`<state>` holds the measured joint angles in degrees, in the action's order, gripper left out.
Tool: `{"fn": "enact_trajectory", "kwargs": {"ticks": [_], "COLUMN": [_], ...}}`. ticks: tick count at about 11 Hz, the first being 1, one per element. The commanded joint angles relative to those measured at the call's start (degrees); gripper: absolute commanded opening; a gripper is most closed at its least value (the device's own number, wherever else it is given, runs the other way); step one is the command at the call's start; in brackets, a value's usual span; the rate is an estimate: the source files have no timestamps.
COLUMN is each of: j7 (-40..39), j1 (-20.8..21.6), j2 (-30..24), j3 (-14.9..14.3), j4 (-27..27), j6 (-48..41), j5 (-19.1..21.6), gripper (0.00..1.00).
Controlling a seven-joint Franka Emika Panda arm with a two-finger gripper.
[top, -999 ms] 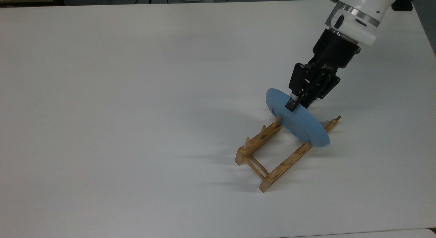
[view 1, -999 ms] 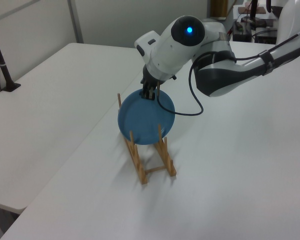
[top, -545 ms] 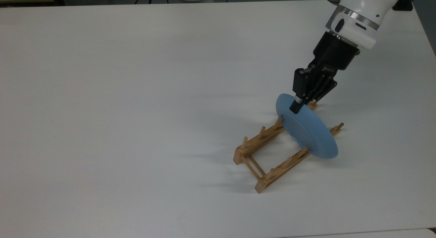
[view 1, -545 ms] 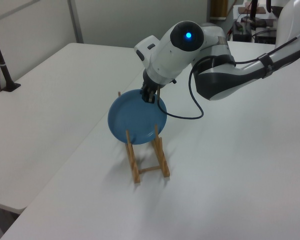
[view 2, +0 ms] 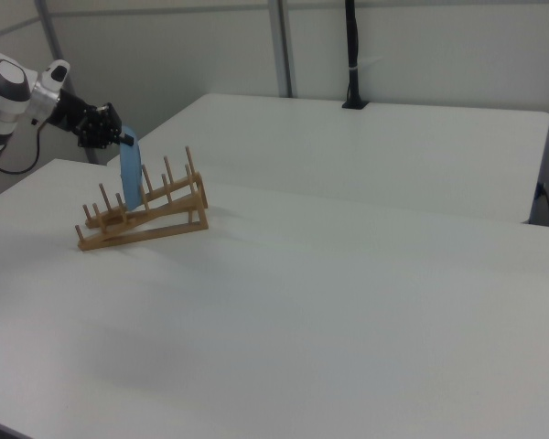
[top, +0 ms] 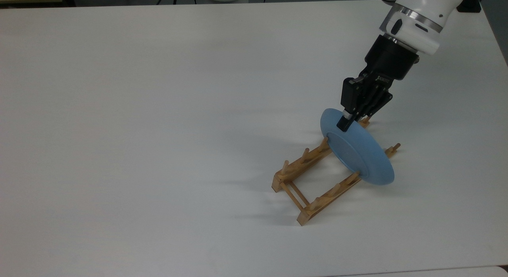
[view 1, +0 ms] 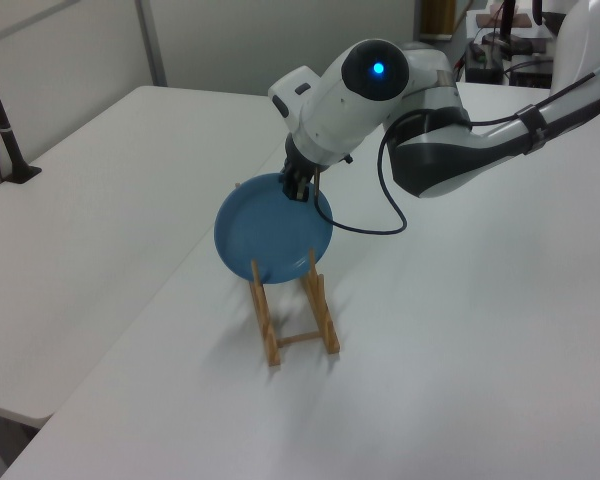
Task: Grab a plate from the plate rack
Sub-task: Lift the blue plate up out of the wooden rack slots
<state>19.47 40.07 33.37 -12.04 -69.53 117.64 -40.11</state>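
Observation:
The light-blue plate (top: 359,154) stands on edge across the far end of the wooden plate rack (top: 307,177), leaning and reaching past the rack's rail on the top view's right. My gripper (top: 344,124) is shut on the plate's upper rim, coming down at a slant from the upper right. In the left view the plate (view 1: 270,230) faces the camera above the rack (view 1: 298,322), with the gripper (view 1: 298,190) at its top edge. In the right view the plate (view 2: 131,174) shows edge-on between the pegs of the rack (view 2: 151,218), held by the gripper (view 2: 123,137).
The white table (top: 158,110) spreads wide to the top view's left of the rack. The arm's black cable (view 1: 385,200) loops beside the wrist. A second white table (view 2: 393,146) with a black pole (view 2: 351,55) stands behind in the right view.
Over the last second the plate swung toward the top view's right in the gripper, and the rack turned and slid slightly with it. In the last half second little moved.

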Motion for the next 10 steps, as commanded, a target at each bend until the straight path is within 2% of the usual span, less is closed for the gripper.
{"fn": "enact_trajectory", "kwargs": {"ticks": [1,2,4,6,7,8,9,10], "j7": [1.9,3.4,6.7,12.9,15.6,16.6,15.9,12.2], "j1": [-0.2,-0.3,-1.2,-3.8,-5.9,-8.3,-11.2,-13.4], "j2": [-4.1,-6.0,-7.6,-9.7,-10.7,-11.8,-12.9,-14.6], "j3": [0.1,0.3,0.2,0.3,0.4,-0.3,-1.2,-3.7], "j4": [-1.0,-1.0,-1.0,-1.1,-1.5,-1.7,-3.5,-6.2], "j6": [-0.8,-0.7,0.0,0.7,3.0,4.8,4.8,4.4], "j5": [-1.5,-1.1,2.3,5.2,10.1,19.2,30.4,41.1], "gripper": [0.0,0.0,0.0,0.0,0.0,0.0,0.0,0.0]}}
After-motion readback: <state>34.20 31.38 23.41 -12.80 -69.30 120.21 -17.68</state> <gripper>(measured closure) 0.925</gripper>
